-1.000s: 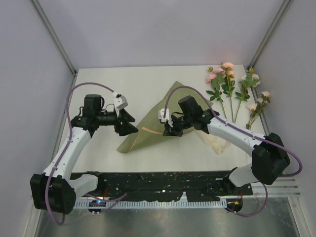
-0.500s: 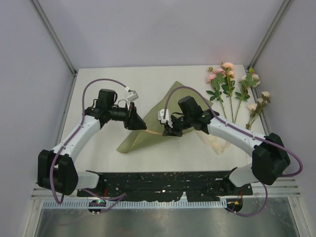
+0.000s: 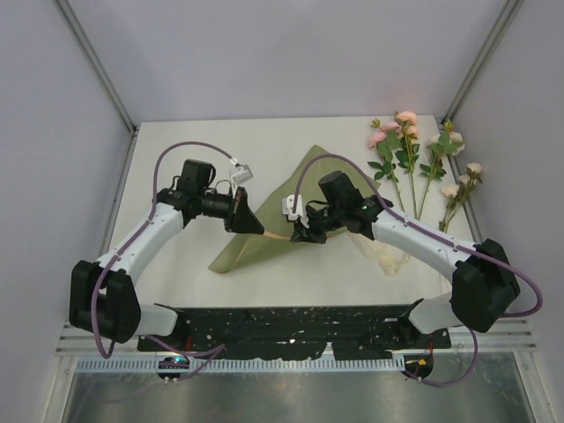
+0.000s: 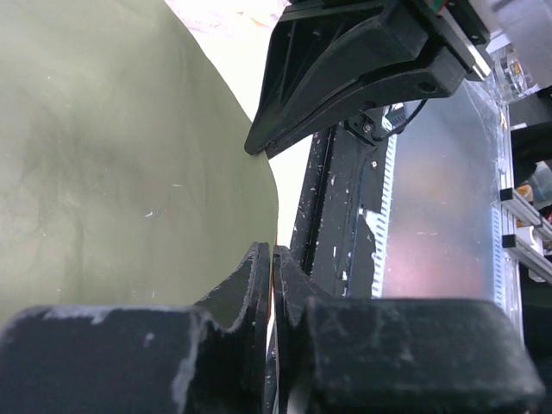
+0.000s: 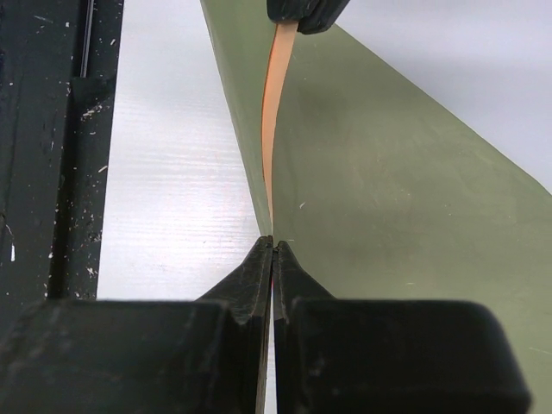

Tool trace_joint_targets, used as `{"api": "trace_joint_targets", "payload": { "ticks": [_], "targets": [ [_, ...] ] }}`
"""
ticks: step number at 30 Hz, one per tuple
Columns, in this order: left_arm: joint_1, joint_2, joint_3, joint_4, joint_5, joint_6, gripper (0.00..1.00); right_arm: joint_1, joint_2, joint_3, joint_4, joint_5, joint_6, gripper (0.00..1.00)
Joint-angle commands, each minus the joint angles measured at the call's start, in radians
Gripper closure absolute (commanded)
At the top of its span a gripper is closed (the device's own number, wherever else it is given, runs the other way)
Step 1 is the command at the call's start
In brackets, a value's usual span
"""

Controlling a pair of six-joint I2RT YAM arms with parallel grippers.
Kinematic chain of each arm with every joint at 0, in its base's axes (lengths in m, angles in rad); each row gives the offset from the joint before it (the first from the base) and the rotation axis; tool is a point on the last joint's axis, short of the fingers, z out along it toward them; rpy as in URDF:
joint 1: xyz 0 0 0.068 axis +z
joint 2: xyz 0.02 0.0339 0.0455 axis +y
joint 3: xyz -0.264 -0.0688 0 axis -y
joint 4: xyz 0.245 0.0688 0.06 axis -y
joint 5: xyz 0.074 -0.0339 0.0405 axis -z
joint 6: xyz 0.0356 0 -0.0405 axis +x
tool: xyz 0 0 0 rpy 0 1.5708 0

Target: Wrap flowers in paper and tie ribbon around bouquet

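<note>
Swinging in from the left over the last second, the left tool (image 3: 256,227) now has its jaws closed together on the raised edge of the paper (image 3: 236,254). Its wrist view shows the sheet's rim running into the slit between the tips. The right tool (image 3: 302,233) is clamped on that same edge just beside it, with the orange underside showing between the two. If they pull apart or lift unevenly, the thin sheet could tear or slide out of one pinch. The ribbon (image 3: 390,262) lies back of the right tool, beside its forearm. The flowers (image 3: 414,163) lie on the desk (image 3: 194,150), well beyond the right tool and off the paper.
</note>
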Motion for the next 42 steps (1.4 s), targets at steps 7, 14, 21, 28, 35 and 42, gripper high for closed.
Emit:
{"api": "trace_joint_targets", "payload": {
  "ticks": [7,14,21,28,35,42],
  "targets": [
    [-0.006,0.019,0.048,-0.039,0.040,-0.039,1.00,0.007,-0.043,0.008,-0.018,-0.013,-0.049,0.94],
    [-0.003,-0.070,-0.071,0.222,-0.010,-0.302,1.00,-0.004,-0.095,0.017,-0.047,0.042,0.038,0.28],
    [0.003,-0.051,-0.069,0.074,-0.125,-0.165,1.00,0.010,-0.121,-0.082,-0.004,0.005,0.076,0.35],
    [0.197,-0.189,-0.165,0.103,-0.139,-0.003,0.42,0.155,-0.023,-0.150,0.031,0.171,-0.045,0.09],
    [0.294,-0.191,-0.134,0.122,-0.187,-0.061,0.41,0.227,0.260,0.045,-0.058,0.255,-0.096,0.09],
    [0.464,-0.193,-0.130,0.297,-0.198,-0.267,0.40,0.275,0.437,0.171,-0.162,0.341,-0.098,0.12]
  ]
}}
